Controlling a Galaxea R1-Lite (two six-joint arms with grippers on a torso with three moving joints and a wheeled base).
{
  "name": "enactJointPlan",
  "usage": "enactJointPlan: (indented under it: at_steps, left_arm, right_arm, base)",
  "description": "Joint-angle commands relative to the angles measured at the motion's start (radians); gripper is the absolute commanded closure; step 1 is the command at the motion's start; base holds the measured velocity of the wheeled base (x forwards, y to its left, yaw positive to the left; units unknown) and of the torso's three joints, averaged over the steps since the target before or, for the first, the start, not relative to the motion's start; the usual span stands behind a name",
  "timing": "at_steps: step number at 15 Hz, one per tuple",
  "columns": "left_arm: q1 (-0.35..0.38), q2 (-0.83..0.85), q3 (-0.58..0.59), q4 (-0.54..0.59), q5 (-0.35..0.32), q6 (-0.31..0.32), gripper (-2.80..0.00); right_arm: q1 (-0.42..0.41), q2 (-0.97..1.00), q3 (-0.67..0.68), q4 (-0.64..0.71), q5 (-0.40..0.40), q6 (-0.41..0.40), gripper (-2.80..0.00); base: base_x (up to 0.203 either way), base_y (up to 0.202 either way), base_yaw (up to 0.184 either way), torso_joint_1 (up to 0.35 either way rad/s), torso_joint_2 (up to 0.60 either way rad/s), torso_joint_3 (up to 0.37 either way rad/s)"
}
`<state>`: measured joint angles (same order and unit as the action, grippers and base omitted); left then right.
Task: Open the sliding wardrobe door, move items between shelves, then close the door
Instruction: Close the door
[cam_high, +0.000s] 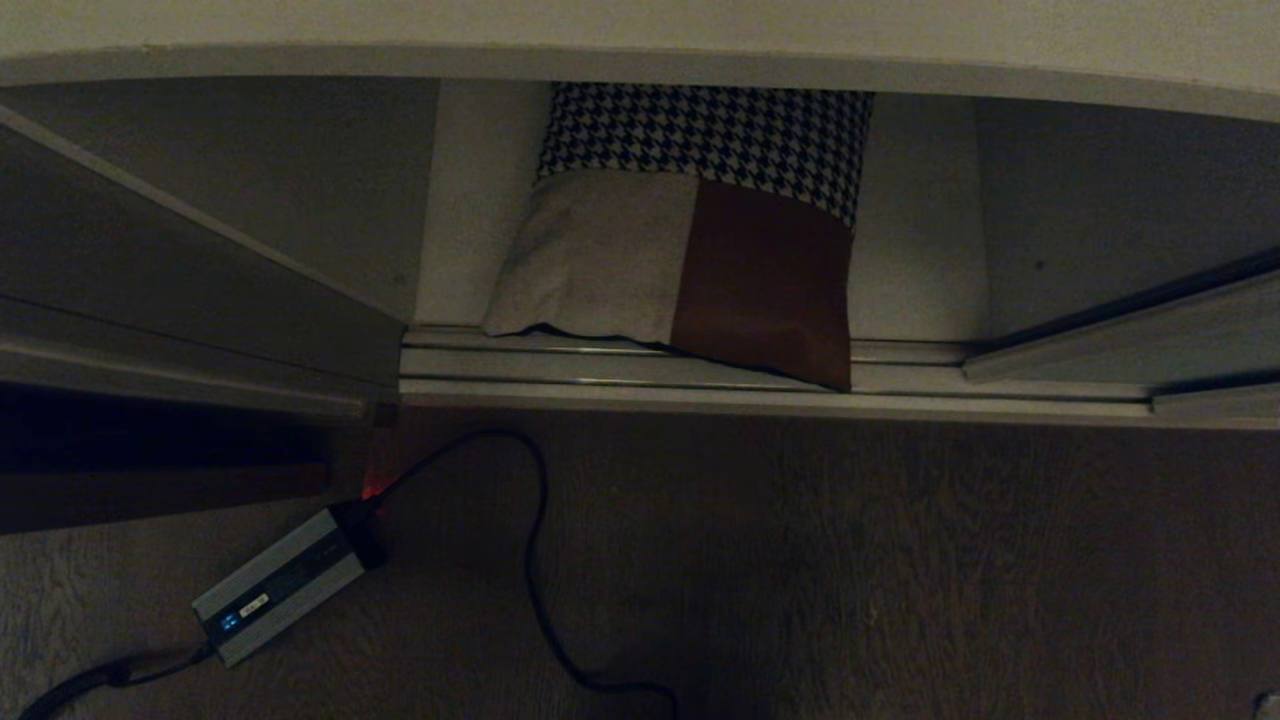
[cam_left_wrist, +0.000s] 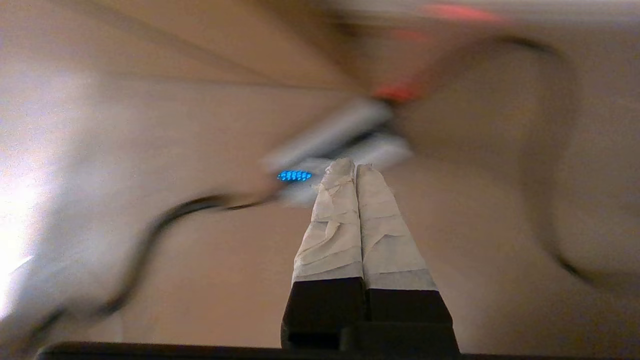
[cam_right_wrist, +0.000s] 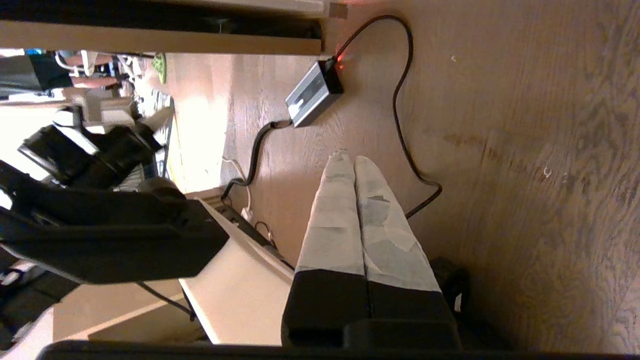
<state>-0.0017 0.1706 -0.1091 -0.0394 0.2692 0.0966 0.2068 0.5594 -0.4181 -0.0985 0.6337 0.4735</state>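
Low in the open wardrobe compartment, the patchwork cushion (cam_high: 690, 250) lies flat on the pale bottom board, its houndstooth band at the back and its beige and rust-brown patches in front. Its front rust-brown corner pokes forward over the floor tracks (cam_high: 640, 372) at the wardrobe's threshold. An off-white shelf (cam_high: 640, 62) runs across the compartment just above the cushion. Both sliding wardrobe doors stand at the right of the opening, and the wardrobe's side wall is at the left, so the cushion shows in the gap between them. On the wooden floor (cam_high: 900, 560) before the wardrobe lies a grey power adapter (cam_high: 285, 585) with a small blue light, a black cable (cam_high: 535, 560) looping away from it and a red glow at its plug end. Neither arm appears in the head view. The left tool (cam_left_wrist: 355, 165) hangs above the adapter in a blurred wrist picture, its tape-wrapped fingers (cam_left_wrist: 332, 225) pressed together and holding nothing. The right tool (cam_right_wrist: 352, 159) points at the floor near the cable, its taped fingers also pressed together and empty.
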Motion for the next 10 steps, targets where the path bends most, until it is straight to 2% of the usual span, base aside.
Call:
enactJointPlan:
  at_steps: [1, 2, 8, 10]
  left_arm:
    - [-0.004, -0.146, 0.072, 0.014, -0.250, 0.007, 0.00]
    - [-0.005, -0.179, 0.083, 0.031, -0.307, 0.007, 0.00]
    - [-0.006, -0.169, 0.101, 0.050, -0.280, -0.056, 0.00]
    - [-0.006, -0.171, 0.101, 0.051, -0.279, -0.058, 0.00]
  right_arm:
    - [0.000, -0.001, 0.002, -0.003, 0.012, 0.002, 0.00]
    - [0.000, -0.001, 0.001, -0.003, 0.018, 0.001, 0.00]
    - [0.000, -0.025, 0.024, -0.004, 0.038, -0.004, 0.00]
    - [0.000, -0.037, 0.027, -0.003, 0.046, -0.004, 0.00]
  base:
    - [0.000, 0.000, 0.000, 0.000, 0.00, 0.000]
    - [0.000, 0.000, 0.000, 0.000, 0.00, 0.000]
    - [0.000, 0.000, 0.000, 0.000, 0.00, 0.000]
    - [0.000, 0.000, 0.000, 0.000, 0.00, 0.000]
